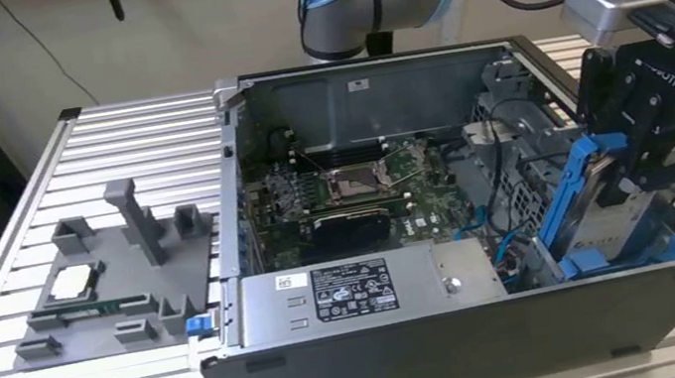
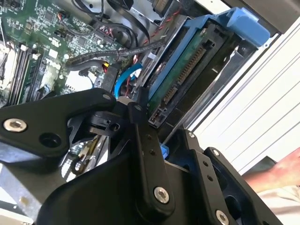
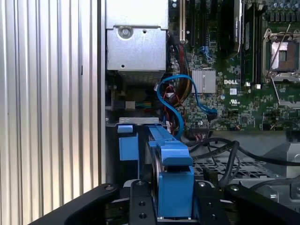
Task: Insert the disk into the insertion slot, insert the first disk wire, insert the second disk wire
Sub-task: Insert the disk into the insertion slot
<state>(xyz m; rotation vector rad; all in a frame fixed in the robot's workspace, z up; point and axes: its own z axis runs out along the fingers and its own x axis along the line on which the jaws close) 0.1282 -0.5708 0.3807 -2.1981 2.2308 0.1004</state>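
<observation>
**Gripper clamping the disk at the drive bay**

The black two-fingered gripper (image 1: 640, 174) is grasping the flat silver-grey disk (image 1: 603, 221) in its bright blue plastic carrier. In the first wrist view its fingers (image 3: 139, 206) are pressing against the carrier's sides. The disk is standing tilted at the exterior view's right end of the open grey metal computer case (image 1: 468, 340), with its lower end down at the narrow grey insertion slot (image 1: 580, 265) with blue rails, near the green motherboard (image 1: 364, 185).
</observation>
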